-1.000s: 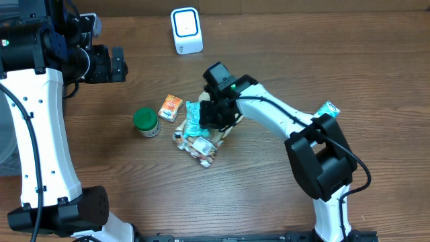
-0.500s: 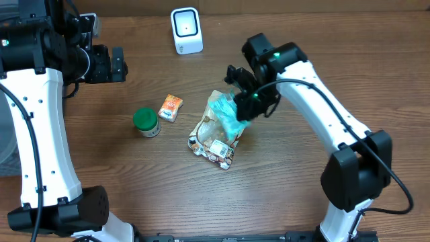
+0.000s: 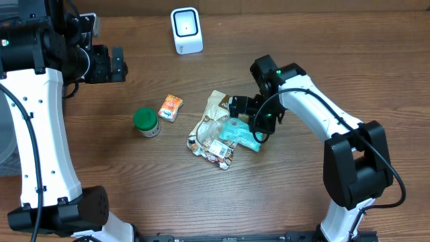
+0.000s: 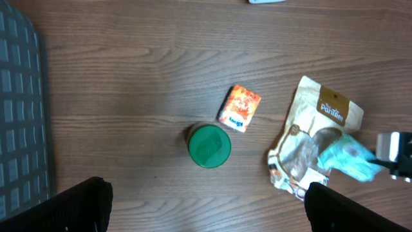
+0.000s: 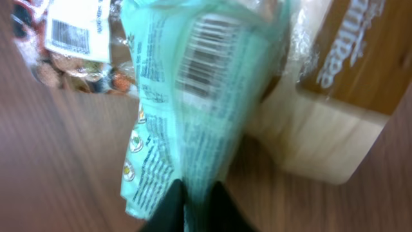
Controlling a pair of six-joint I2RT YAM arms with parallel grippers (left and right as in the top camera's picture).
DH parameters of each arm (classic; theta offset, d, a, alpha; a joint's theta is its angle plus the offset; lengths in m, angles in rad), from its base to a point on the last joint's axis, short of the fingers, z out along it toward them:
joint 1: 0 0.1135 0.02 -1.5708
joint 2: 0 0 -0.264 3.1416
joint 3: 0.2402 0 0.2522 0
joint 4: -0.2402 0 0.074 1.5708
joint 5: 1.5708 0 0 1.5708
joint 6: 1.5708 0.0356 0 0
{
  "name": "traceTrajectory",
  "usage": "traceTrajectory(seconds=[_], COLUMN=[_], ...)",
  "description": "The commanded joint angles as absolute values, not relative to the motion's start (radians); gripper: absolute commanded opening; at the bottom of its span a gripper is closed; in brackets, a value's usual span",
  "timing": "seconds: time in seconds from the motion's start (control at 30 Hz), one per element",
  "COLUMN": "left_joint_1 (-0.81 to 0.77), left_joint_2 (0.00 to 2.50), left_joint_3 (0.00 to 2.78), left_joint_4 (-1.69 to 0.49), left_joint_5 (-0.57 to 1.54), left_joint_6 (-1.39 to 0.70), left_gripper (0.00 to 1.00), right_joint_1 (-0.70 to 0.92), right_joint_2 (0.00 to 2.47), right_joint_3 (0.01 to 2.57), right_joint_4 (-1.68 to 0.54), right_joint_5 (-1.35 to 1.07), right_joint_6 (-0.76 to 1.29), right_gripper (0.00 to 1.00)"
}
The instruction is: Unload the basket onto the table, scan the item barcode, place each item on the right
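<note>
A teal packet (image 3: 240, 137) lies by the right edge of a brown-and-clear snack bag (image 3: 213, 128) at the table's middle. My right gripper (image 3: 259, 130) is shut on the packet's end. In the right wrist view the packet (image 5: 187, 96) fills the frame with its barcode (image 5: 203, 56) facing the camera, and the right gripper (image 5: 196, 207) pinches its lower edge. The white scanner (image 3: 186, 30) stands at the back of the table. My left gripper (image 3: 113, 64) hangs open high at the left, and in its own view the left gripper (image 4: 206, 212) has nothing between its fingers.
A green-lidded can (image 3: 146, 122) and a small orange box (image 3: 170, 107) sit left of the snack bag. The snack bag carries a white barcode label (image 5: 73, 31). A grey plastic basket stands at the table's left edge.
My right arm pulled the teal packet out of the pile, swung right with it, then brought it down beside the snack bag. The snack bag shifted slightly. The left arm stayed still.
</note>
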State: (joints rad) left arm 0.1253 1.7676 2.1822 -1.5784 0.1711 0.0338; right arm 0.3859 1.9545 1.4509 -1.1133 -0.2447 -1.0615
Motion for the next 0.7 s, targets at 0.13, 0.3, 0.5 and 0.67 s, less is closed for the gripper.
traceTrajectory(seconds=[0.13,0.3,0.5,0.67], left_joint_1=[0.126,0.126,0.126,0.126], left_joint_2=[1.767,1.767,1.767,1.767], left_joint_3=[2.186,2.187,2.187,2.187], left_joint_4=[-1.577,-1.577,-1.577,-1.577], left_joint_5=[0.169,0.169,0.168,0.169], left_joint_6=[0.053,0.053,0.053,0.053], left_gripper=[0.99,1.0,1.0,0.99], right_joint_1=[0.374,0.302,0.165,0.111], right_joint_2=[1.952,1.952,1.955,1.955], right_joint_3=[1.467,1.648,1.667,1.511], right_joint_4=[-0.999,-1.195,-1.353,-1.258], right_joint_5=[-0.223,-0.176,-0.428,-0.569], right_joint_6=[-0.833,-0.321,-0.09,-0.013], right_gripper=[1.0,1.0,0.93,0.65])
